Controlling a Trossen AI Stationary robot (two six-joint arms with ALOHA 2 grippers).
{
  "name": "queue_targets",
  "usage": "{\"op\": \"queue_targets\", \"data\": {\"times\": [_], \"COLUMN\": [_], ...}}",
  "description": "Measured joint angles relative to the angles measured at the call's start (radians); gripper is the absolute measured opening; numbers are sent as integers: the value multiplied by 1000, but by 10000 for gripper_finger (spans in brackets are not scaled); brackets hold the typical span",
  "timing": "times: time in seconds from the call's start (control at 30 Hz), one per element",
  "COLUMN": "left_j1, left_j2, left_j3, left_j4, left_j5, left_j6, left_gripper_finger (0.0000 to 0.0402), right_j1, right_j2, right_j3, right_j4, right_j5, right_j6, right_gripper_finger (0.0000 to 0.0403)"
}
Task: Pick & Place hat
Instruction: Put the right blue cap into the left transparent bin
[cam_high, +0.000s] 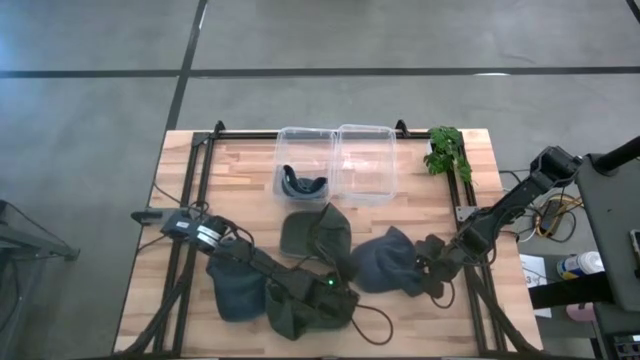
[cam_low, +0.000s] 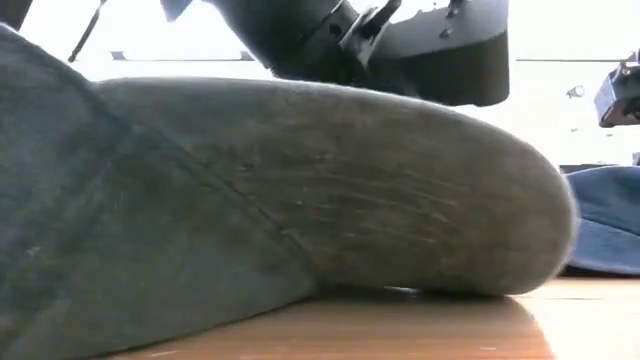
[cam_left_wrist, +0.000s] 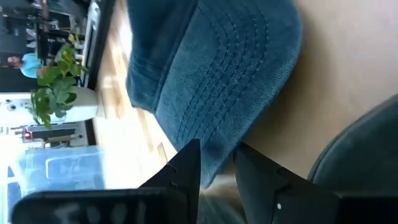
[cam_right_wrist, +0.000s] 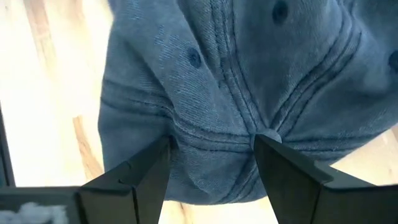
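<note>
1. High view: one dark hat (cam_high: 302, 184) already lies in the left bin (cam_high: 304, 163); the right bin (cam_high: 366, 165) at three o'clock of it looks empty. Four hats remain on the table (cam_high: 250, 160).
2. Low view: olive hat (cam_low: 300, 190) fills most of the view.
3. Left wrist view: left gripper (cam_left_wrist: 217, 165) narrowly parted at the blue hat (cam_left_wrist: 214, 81) brim, not holding.
4. Right wrist view: right gripper (cam_right_wrist: 211, 152) spread wide over the blue hat's crown.

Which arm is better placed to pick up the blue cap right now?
The right. The right gripper hangs open straight over the blue cap, one finger on each side of its crown. The left gripper is at the green cap, pointing toward the blue one's brim.
</note>
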Motion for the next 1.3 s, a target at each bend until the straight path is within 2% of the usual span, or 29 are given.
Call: {"op": "queue_targets", "data": {"times": [0.17, 0.3, 0.57, 0.77, 0.97, 1.07, 1.2, 1.3], "left_j1": [8, 23, 52, 62, 69, 69, 71, 71], "left_j2": [6, 7, 7, 7, 7, 7, 7, 7], "left_j3": [0, 20, 84, 199, 281, 300, 351, 435], "left_j4": [167, 238, 255, 124, -32, -66, -159, -326], "left_j5": [3, 13, 66, 108, 219, 271, 276, 257], "left_j6": [70, 89, 150, 156, 129, 108, 28, -82], "left_gripper_finger": [90, 90, 90, 81, 17, 10, 10, 7], "right_j1": [0, -2, -6, -6, -6, -6, -6, -7], "right_j2": [-3, 1, -1, -3, -6, -15, -46, -94], "right_j3": [-38, -56, -9, 16, 29, 40, 75, 129], "right_j4": [67, 164, 181, 175, 172, 166, 82, -33], "right_j5": [-30, -47, -48, -52, -55, -59, -52, -31], "right_j6": [3, -38, -130, -138, -146, -154, -161, -181], "right_gripper_finger": [224, 224, 224, 224, 224, 224, 224, 224]}}
